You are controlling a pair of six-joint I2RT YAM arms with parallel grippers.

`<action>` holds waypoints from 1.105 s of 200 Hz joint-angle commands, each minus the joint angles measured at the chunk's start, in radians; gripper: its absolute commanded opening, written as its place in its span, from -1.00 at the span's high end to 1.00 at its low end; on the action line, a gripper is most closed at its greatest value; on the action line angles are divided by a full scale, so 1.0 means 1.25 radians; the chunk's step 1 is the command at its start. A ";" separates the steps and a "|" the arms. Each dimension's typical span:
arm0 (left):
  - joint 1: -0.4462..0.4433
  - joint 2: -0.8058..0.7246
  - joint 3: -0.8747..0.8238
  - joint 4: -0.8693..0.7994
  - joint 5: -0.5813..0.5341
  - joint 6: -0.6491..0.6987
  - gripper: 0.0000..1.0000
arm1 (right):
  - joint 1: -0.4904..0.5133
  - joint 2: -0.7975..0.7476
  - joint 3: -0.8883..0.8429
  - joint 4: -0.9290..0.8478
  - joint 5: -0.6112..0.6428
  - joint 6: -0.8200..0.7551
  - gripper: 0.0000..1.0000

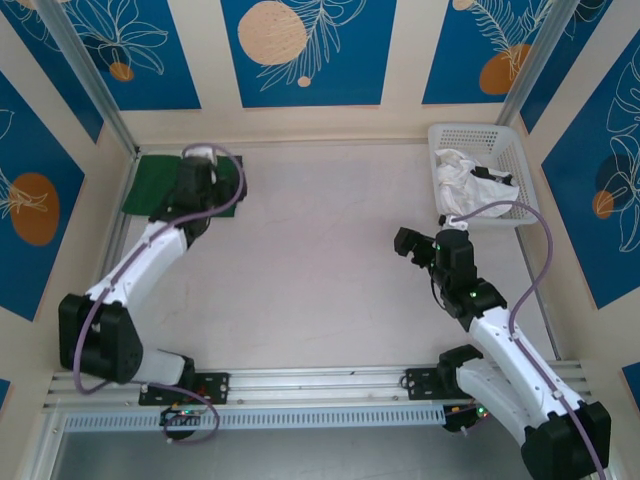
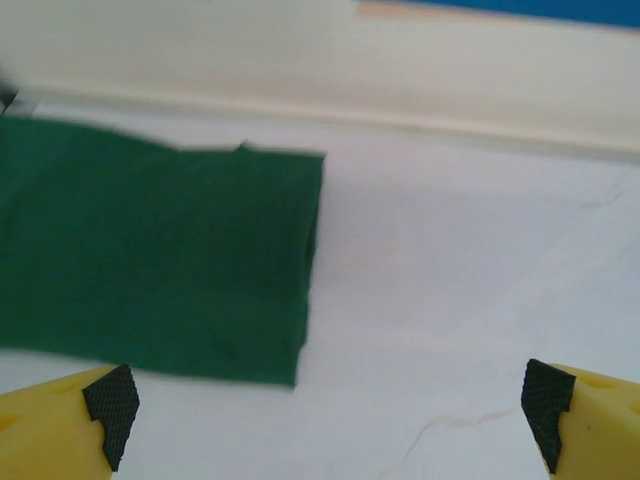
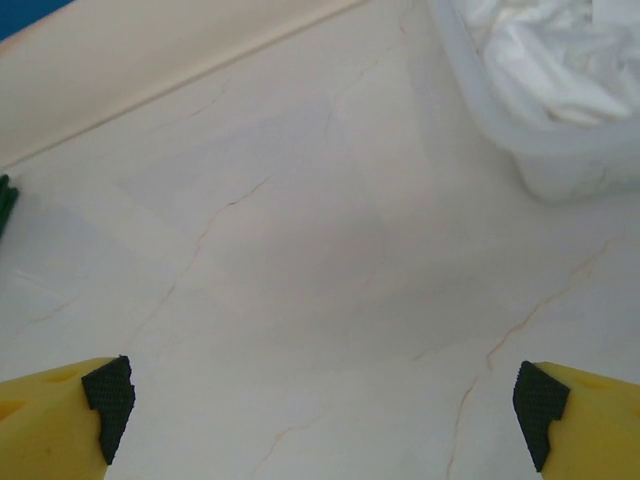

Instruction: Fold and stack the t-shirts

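1. Green t-shirt [image 1: 150, 188] lies folded flat, well apart from the basket [image 1: 470, 131], with the left gripper [image 1: 200, 155] over it. The white t-shirt [image 1: 462, 172] sits crumpled inside the basket, and the right gripper [image 1: 408, 242] is near the basket's front.
2. Left wrist view: the fingers are spread wide and hold nothing, just short of the green fold.
3. Right wrist view: the fingers are spread wide and empty, and the basket is ahead to the right. The green shirt looks done. Fetching the white one is likely next, which calls for reaching over the rim and pinching the cloth.

Pale veined table [image 1: 320, 270], white lattice basket [image 1: 472, 129] at its far right corner, blue leaf-patterned panels [image 1: 300, 50] on cream walls, metal rail [image 1: 320, 381] along the near edge.
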 commanded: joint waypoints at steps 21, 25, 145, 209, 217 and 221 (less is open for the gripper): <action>0.068 -0.127 -0.266 0.281 -0.048 -0.011 -0.99 | -0.012 0.134 -0.052 0.271 0.001 -0.294 -0.99; 0.078 -0.134 -0.283 0.289 -0.049 -0.011 -0.99 | -0.016 0.150 -0.057 0.289 -0.002 -0.305 -0.99; 0.193 0.048 -0.485 0.649 0.049 0.149 -1.00 | -0.204 0.333 -0.167 0.622 -0.229 -0.356 -0.99; 0.148 0.084 -0.571 0.855 0.103 0.226 -1.00 | -0.196 0.515 -0.181 0.886 -0.251 -0.364 -0.99; 0.133 0.105 -0.587 0.902 0.089 0.241 -1.00 | -0.174 0.508 -0.180 0.881 -0.233 -0.390 -0.99; 0.128 0.117 -0.591 0.921 0.080 0.245 -1.00 | -0.158 0.511 -0.188 0.904 -0.210 -0.400 -0.99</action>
